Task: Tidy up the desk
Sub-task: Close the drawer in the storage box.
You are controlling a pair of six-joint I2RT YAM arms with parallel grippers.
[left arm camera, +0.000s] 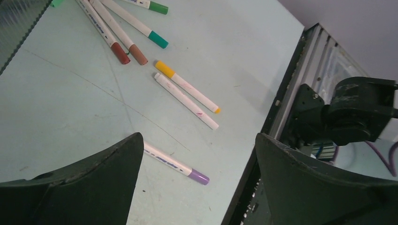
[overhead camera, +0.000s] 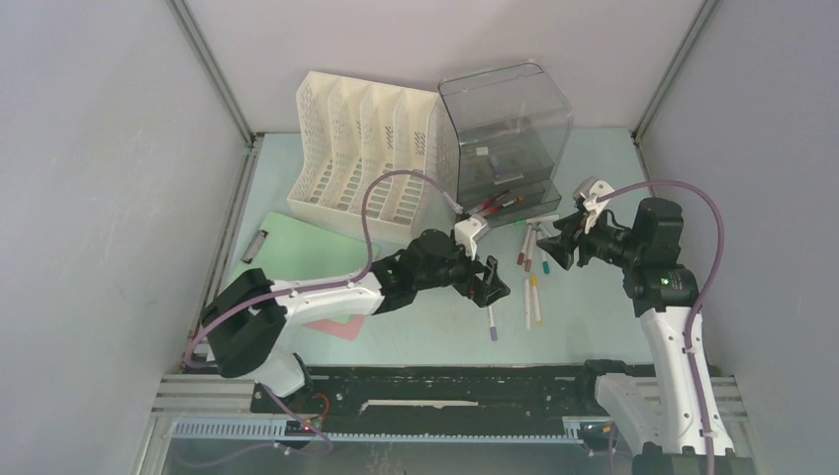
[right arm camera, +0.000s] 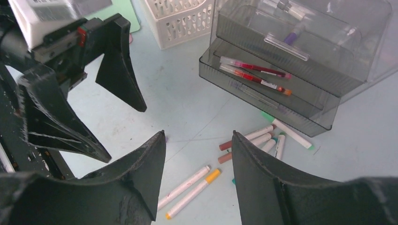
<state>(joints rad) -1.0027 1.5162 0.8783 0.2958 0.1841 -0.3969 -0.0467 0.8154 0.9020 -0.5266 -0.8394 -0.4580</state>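
One pale mint tabletop spans the floor between grey walls, with loose markers scattered before a smoky drawer box. The left claw hangs spread wide and empty above a purple-capped marker. The right claw, jaws parted, grips nothing.

8 loose markers lie on the desk: 1 purple-capped just below the left claw, 7 beneath the right claw. Beyond the right claw, 1 grey organizer holds 2 red pens and 1 purple pen. Behind the left claw: 1 white file rack, 1 green clipboard.
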